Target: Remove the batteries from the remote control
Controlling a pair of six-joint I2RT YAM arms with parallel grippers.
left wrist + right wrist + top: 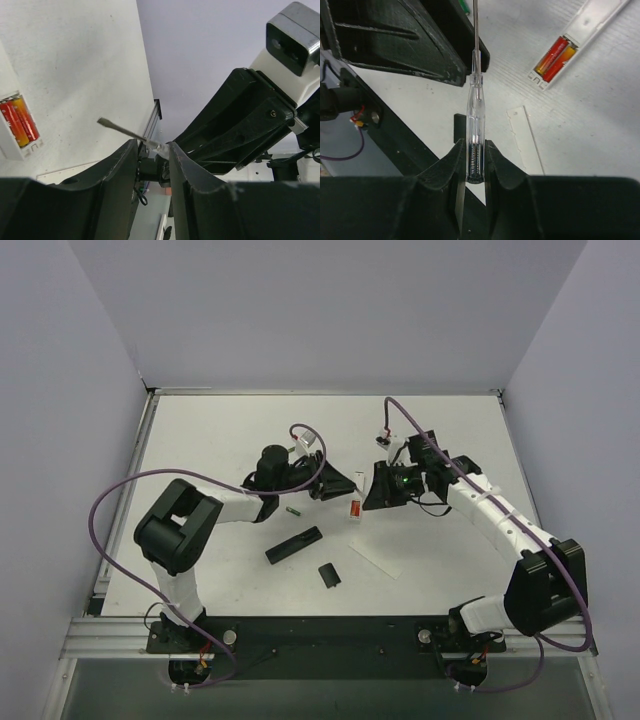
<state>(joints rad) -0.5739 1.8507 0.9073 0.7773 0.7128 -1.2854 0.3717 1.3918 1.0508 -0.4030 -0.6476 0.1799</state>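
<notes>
Remote control (293,544) apart from right end effector (475,150) gripping screwdriver (475,100).

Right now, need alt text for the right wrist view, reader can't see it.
The right gripper is shut on a clear-handled screwdriver, shaft pointing up the frame. Upper right on the table lies an open white remote holding two red-orange batteries, a white cover strip nearby.
</notes>
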